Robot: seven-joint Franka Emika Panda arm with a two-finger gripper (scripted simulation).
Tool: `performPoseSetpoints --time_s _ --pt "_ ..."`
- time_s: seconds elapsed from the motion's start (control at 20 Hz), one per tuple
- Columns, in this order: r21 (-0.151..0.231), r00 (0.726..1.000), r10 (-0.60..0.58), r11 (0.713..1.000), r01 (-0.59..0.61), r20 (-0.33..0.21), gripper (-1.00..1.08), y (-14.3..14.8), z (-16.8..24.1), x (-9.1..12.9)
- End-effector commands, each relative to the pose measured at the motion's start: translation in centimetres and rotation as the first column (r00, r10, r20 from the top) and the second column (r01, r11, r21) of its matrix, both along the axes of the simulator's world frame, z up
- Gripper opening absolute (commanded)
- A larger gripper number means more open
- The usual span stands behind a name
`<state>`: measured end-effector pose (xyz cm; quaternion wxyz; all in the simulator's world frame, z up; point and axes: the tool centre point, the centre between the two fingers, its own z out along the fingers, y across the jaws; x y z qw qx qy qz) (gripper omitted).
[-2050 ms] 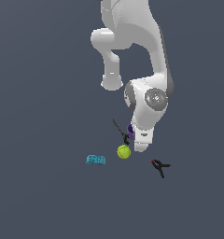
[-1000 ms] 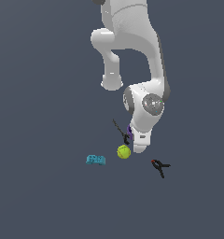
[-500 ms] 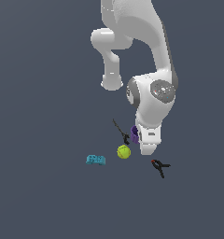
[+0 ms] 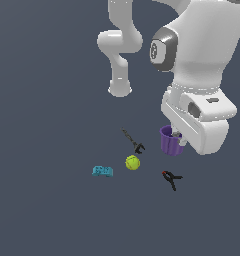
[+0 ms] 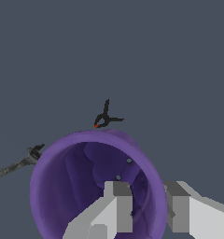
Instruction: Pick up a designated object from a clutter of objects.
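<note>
The purple ribbed cup [image 4: 169,142] hangs clear of the floor, to the exterior view's right of the ball, block and thin tool. My gripper [image 4: 178,136] is shut on its rim. The wrist view looks into the cup [image 5: 81,186], with one finger [image 5: 117,196] inside the wall and the other finger [image 5: 179,205] outside it, my gripper [image 5: 149,193] pinching the rim. On the floor lie the yellow-green ball [image 4: 133,162], the teal block [image 4: 102,171], the thin black tool [image 4: 132,140] and the black clamp [image 4: 172,179].
The wrist view shows the black clamp [image 5: 106,118] with its red tip beyond the cup, and the thin tool [image 5: 20,162] off to one side. The white arm base [image 4: 120,87] stands behind the clutter on the dark grey floor.
The arm has risen and swung to the exterior view's right with the purple cup in its grip, away from the ball. The thin black tool has shifted a little; the other items have stayed in place.
</note>
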<state>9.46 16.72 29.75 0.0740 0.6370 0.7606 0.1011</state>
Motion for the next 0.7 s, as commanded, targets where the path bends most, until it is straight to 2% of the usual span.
performPoseSetpoints --time_s 0.0,0.15,0.3,0.45,0.65 --pt "0.013 0.996 0.043 0.999 -0.044 0.084 -1.0 0.9 4.8 0.9" --pt "0.023 0.984 0.079 0.996 -0.084 0.159 -1.0 1.7 9.1 1.3" --pt "0.029 0.972 0.104 0.993 -0.112 0.21 -1.0 2.2 12.1 1.3" --pt "0.033 0.963 0.118 0.991 -0.13 0.242 -1.0 2.5 14.0 1.3" --pt "0.034 0.959 0.124 0.99 -0.138 0.256 -1.0 2.6 14.8 1.2"
